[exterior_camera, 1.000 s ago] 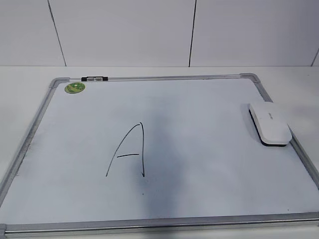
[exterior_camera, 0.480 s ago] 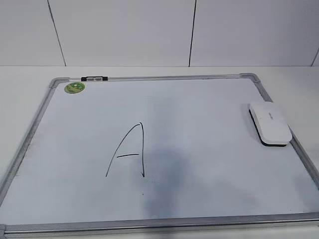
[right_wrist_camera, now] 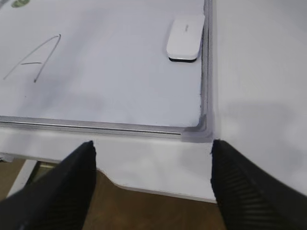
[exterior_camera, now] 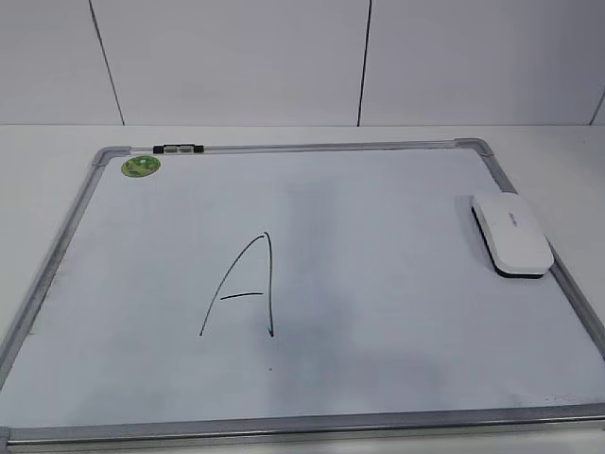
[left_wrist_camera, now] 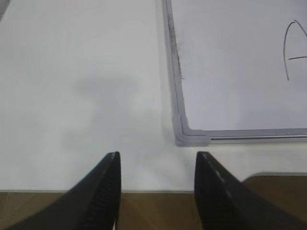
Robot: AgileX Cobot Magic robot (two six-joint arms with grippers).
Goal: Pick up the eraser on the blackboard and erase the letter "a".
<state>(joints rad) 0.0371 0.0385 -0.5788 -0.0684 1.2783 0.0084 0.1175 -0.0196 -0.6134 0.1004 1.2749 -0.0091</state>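
The eraser [exterior_camera: 511,235] is shown lying flat at the right edge of the blackboard [exterior_camera: 378,378], well apart from the drawn letter [exterior_camera: 244,286]. Both the left gripper [left_wrist_camera: 157,191] and right gripper [right_wrist_camera: 152,184] are held back over the table's near edge, jaws parted and empty. The eraser is best approached from above by the right gripper and grasped across its narrower sides.
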